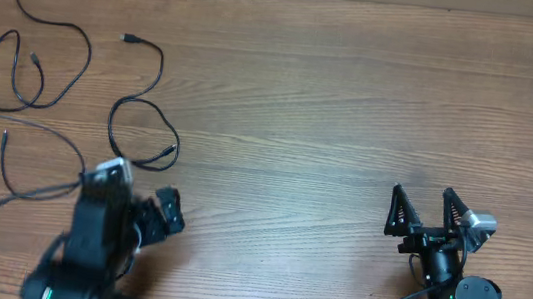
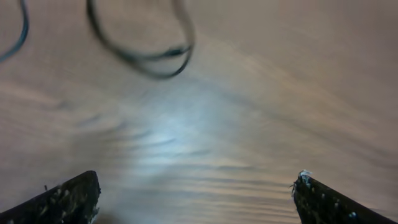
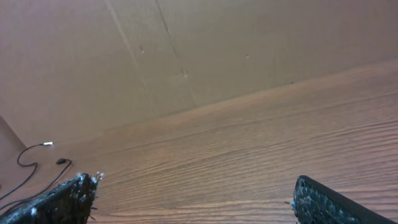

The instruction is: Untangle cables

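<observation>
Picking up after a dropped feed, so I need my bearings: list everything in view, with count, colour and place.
cables: three, black, in loose loops on the left part of the table; the nearest is partly hidden by the left arm
table: one, brown wood grain, fills the overhead view
cardboard wall: one, brown, along the table's far edge
left hand: one, black, open and empty, near edge on the left, just short of the cables
right hand: one, black, open and empty, near edge on the right, above bare wood
</observation>
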### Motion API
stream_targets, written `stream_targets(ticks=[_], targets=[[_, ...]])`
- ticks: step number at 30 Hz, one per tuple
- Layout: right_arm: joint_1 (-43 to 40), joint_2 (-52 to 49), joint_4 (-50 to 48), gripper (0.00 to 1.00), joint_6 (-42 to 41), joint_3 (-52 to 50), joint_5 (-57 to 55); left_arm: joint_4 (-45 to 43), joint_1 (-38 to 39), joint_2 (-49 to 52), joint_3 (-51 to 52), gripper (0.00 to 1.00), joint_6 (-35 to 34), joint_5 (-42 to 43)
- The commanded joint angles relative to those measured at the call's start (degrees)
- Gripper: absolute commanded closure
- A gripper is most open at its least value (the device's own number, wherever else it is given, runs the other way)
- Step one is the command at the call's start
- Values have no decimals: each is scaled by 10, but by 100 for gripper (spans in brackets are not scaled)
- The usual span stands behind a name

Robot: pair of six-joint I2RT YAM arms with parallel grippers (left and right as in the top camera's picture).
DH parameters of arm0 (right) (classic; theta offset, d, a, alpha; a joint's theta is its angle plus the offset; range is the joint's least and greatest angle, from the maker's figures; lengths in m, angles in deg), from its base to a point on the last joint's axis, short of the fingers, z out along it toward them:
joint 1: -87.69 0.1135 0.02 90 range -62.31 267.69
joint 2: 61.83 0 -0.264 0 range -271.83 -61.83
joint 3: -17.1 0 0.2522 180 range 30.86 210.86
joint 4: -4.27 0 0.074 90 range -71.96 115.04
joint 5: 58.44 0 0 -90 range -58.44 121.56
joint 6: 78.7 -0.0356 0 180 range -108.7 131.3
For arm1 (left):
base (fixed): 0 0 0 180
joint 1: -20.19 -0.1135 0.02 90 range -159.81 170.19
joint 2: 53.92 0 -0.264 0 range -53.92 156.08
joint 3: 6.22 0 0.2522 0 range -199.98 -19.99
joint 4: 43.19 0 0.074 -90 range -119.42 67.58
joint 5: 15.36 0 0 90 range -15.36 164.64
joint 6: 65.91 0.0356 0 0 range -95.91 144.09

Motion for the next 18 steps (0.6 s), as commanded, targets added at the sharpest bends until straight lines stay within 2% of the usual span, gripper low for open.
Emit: stream_targets(ticks=[1, 8, 14, 18], targets=[[4, 6, -3, 0, 3, -6, -3, 3, 5, -87, 1, 0, -10, 2], [4, 6, -3, 0, 3, -6, -3, 4, 5, -224, 1, 0, -10, 2], [4, 6, -3, 0, 3, -6, -3, 2, 5, -277, 17, 1, -10, 2], [4, 6, -3, 0, 3, -6, -3, -1, 5, -297, 45, 0, -73, 2]])
